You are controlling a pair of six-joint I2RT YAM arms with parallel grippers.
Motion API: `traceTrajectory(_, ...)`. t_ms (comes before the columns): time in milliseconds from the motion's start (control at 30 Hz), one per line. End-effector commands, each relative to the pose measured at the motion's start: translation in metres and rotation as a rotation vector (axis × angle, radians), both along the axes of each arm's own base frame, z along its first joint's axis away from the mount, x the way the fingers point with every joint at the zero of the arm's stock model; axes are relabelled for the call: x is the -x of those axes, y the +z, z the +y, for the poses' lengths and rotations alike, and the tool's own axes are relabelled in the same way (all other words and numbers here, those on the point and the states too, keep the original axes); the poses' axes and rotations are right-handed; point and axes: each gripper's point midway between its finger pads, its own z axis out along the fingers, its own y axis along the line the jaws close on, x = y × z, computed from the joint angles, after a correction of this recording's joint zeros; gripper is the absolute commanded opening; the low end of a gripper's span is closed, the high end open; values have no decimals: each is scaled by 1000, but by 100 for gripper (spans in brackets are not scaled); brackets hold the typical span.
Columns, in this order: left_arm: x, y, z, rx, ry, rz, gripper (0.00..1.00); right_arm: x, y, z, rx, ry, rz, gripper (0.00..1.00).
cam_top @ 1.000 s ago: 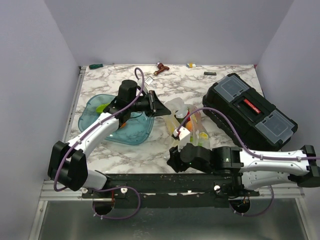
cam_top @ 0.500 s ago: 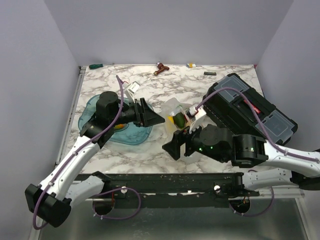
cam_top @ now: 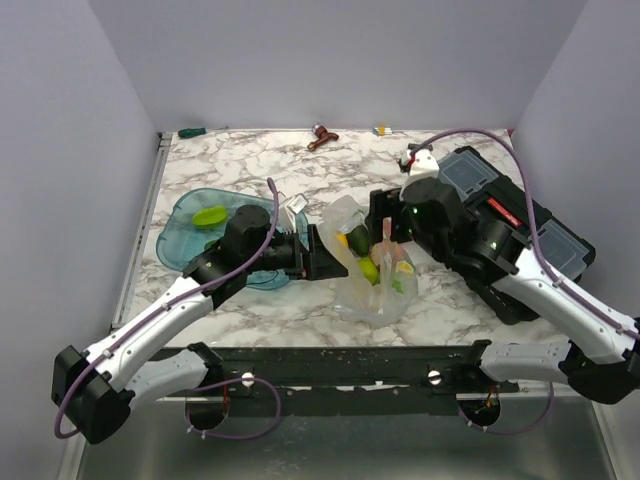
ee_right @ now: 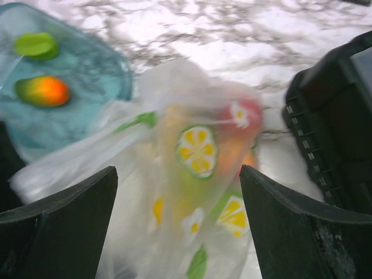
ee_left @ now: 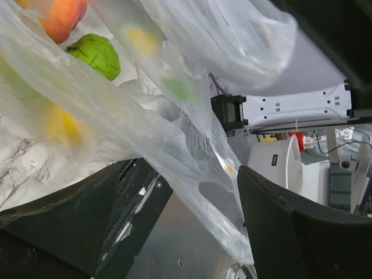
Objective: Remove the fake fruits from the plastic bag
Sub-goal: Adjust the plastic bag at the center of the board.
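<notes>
Two fake fruits (ee_right: 43,91) lie in the teal tray (ee_right: 87,64), but more sit in the plastic bag (cam_top: 375,290) mid-table. Left gripper (ee_left: 192,174) and right gripper (ee_right: 177,170) both gape wide by it, holding nothing. Next, I think, one pinches the bag and one grabs a fruit.
</notes>
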Motion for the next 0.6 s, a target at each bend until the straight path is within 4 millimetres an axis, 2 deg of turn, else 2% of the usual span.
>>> traceTrajectory(0, -13, -10, -18, 14, 44, 26, 78, -26, -11, 13, 47, 141, -9, 86)
traceTrajectory(100, -15, -16, -24, 18, 62, 40, 73, -28, -24, 35, 55, 273, -50, 86)
traceTrajectory(233, -20, -28, -26, 17, 106, 64, 60, -44, -39, 50, 66, 324, -57, 84)
traceTrajectory(367, -22, -36, -27, 27, 118, 72, 43, -64, -49, 58, 83, 311, -54, 84)
traceTrajectory(567, -22, -47, -28, 18, 125, 83, 20, -90, -47, 57, 117, 240, -107, 84)
